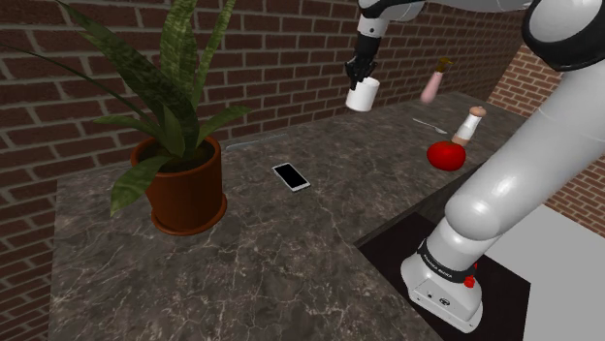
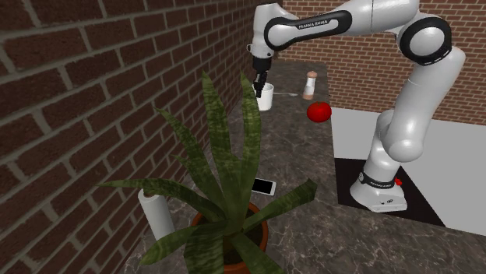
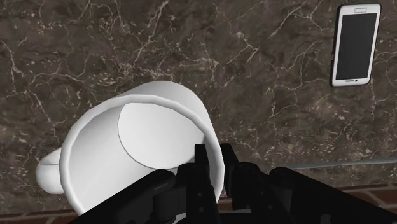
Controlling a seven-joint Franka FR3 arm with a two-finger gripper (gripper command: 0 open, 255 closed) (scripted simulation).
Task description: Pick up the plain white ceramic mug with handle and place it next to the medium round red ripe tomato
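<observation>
— How is the tool [image 1: 361,77] found?
— It is seen clamped on the wall of the white mug [image 1: 364,95], one finger inside the rim and one outside.
— Where is the mug placed?
— It is held tilted, clear of the marbled surface [image 1: 242,262], near the far edge by the brick wall. The red tomato [image 1: 446,155] is set well apart, by the edge on the stand's side.
— Is any writing read?
— "FRANKA EMIKA" is printed on the arm [image 2: 315,26].

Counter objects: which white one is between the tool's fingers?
The white mug; the tool clasps its rim, while the white phone lies flat on the counter.
</observation>
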